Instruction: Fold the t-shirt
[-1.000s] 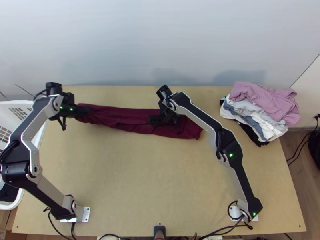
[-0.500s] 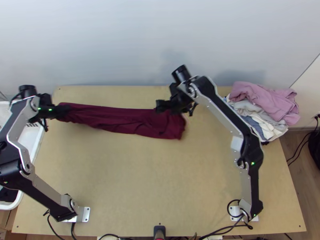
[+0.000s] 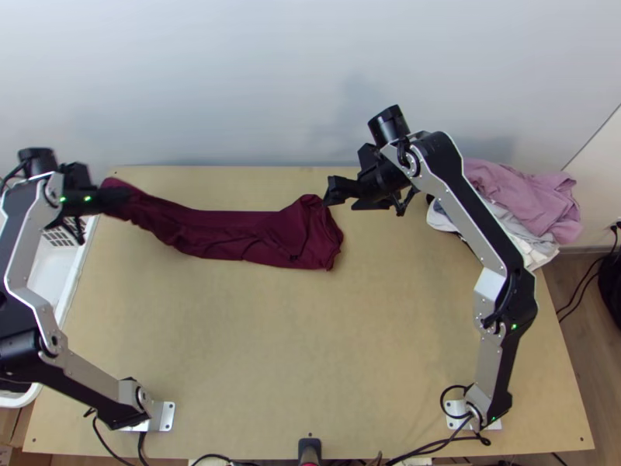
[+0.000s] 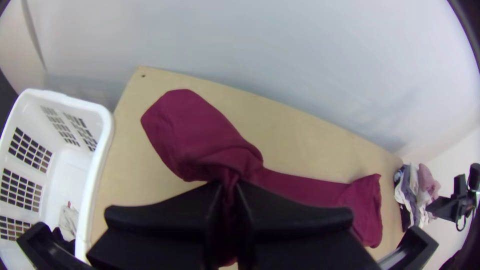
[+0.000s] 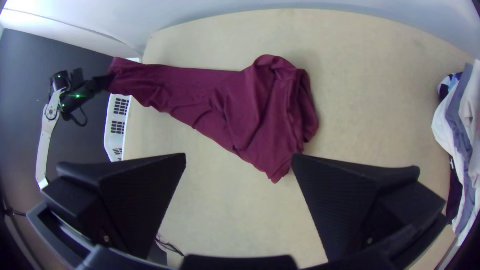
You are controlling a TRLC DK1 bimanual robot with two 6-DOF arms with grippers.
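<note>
Wooden table (image 3: pixel 310 349) | t-shirt (image 3: pixel 233 233) rumpled, strung out from near basket (image 4: pixel 104 145) | left gripper (image 4: pixel 229 186) pinching basket-side end; right gripper (image 5: pixel 239 156) spread, empty | tip: lower held end, grab end farthest from basket, tension evenly before folding

A light wooden table (image 3: pixel 295 349) with clothing at its far side.
The dark red t-shirt (image 3: pixel 256 233) lay in a long, rumpled strip from twelve o'clock towards ten; a loose heap of clothes (image 3: pixel 532 198), pink over white and grey, sat at two o'clock.
</note>
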